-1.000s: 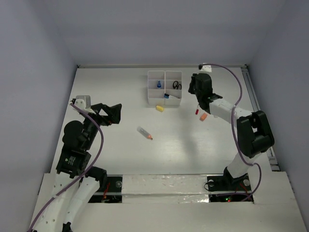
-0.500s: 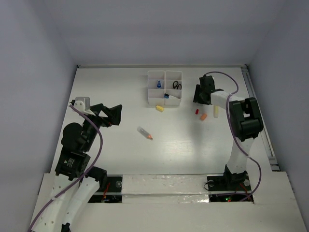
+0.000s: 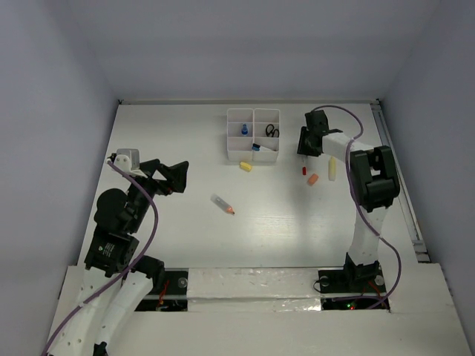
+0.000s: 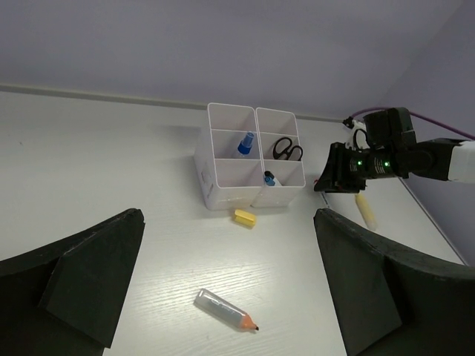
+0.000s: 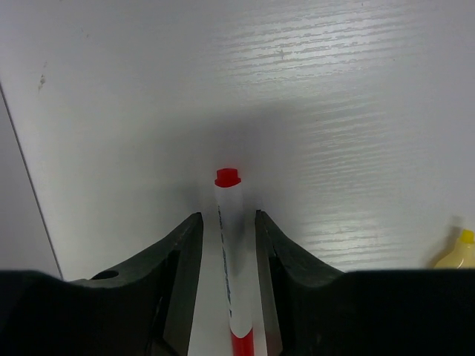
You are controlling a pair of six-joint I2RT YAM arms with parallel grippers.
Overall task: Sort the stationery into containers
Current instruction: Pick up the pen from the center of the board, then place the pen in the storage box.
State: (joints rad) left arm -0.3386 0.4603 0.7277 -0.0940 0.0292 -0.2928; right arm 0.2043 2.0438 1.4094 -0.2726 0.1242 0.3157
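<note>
Right of the white plastic compartment tray (image 3: 253, 119), the right pincer (image 5: 228, 222) is closing on a thin white red-capped pen (image 5: 227, 204) pointing straight out from it.

The top view hangs high above the near edge, tilted down over the whole table (image 3: 185, 163); the left wrist view sits well above the table's left side, facing across to the far right between the left fingers (image 4: 89, 274); the right wrist view faces down onto the surface from very near, along the right fingers (image 5: 174, 267) and a pen (image 5: 228, 245); top and left wrist views share the tray (image 3: 253, 132), the right arm (image 3: 334, 144) and the table's middle.
</note>
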